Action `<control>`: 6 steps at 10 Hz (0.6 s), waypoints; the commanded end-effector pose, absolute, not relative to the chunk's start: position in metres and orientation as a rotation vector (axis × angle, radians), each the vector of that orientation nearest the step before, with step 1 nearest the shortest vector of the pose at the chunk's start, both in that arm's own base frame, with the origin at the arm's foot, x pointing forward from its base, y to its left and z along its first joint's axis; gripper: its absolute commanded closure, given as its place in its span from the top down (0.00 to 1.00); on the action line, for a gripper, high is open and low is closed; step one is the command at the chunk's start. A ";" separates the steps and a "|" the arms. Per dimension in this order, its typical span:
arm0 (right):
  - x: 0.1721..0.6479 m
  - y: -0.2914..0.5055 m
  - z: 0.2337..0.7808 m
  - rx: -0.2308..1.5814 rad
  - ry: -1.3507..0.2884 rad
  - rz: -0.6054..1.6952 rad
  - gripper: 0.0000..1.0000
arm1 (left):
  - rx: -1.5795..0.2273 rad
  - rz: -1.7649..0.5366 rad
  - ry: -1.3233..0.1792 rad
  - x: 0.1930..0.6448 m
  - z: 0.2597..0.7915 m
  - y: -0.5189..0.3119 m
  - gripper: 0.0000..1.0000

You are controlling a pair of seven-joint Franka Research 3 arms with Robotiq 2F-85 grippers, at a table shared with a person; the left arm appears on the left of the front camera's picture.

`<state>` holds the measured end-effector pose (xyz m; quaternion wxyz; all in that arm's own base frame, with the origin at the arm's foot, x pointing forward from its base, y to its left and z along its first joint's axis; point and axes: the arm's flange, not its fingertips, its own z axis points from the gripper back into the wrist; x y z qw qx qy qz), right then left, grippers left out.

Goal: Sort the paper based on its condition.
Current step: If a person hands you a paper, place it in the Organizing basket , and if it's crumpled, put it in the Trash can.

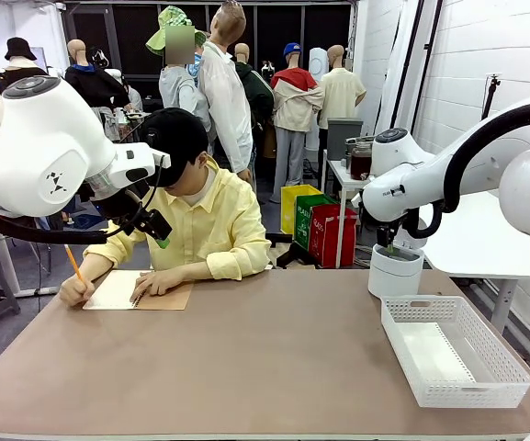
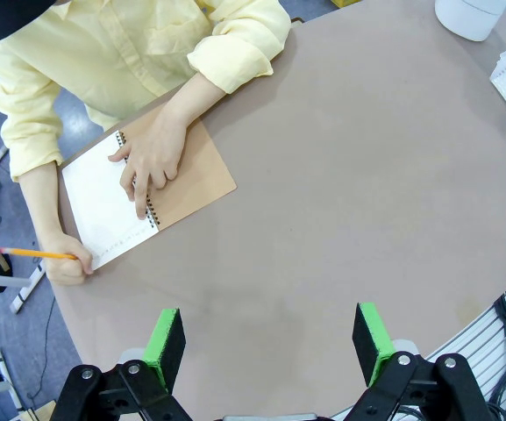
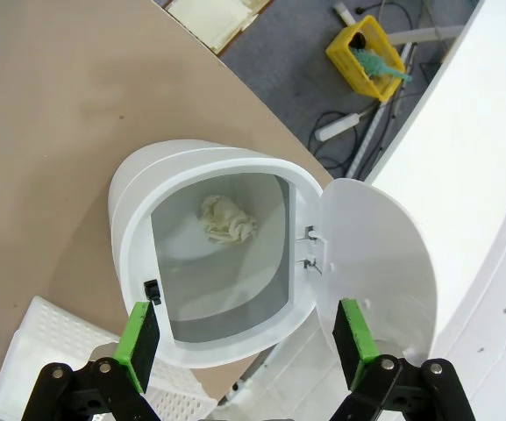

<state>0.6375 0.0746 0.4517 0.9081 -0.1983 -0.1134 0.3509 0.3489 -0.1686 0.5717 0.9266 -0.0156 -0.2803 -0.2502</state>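
R gripper (image 3: 245, 340) hung w/ jaws wide over the open white bin (image 3: 130, 219), a crumpled paper (image 3: 227, 219) lying at its bottom. L gripper (image 2: 268, 340) was also spread wide above the table (image 2: 367, 175), near the person's notebook (image 2: 202, 171).

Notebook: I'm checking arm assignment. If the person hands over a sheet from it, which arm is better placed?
Likely left: the left gripper, open, hangs above the table near the spiral notebook; the right gripper hangs over the open white bin, well away from it.
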 end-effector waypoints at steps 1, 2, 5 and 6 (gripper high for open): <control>0.638 0.073 0.451 -0.410 -0.232 0.724 1.00 | -0.028 -0.519 -0.576 0.348 0.572 -0.168 1.00; 0.638 0.073 0.451 -0.410 -0.232 0.724 1.00 | -0.028 -0.519 -0.576 0.348 0.572 -0.168 1.00; 0.638 0.073 0.451 -0.410 -0.232 0.724 1.00 | -0.028 -0.519 -0.576 0.348 0.572 -0.168 1.00; 0.638 0.073 0.451 -0.410 -0.232 0.724 1.00 | -0.028 -0.519 -0.576 0.348 0.572 -0.168 1.00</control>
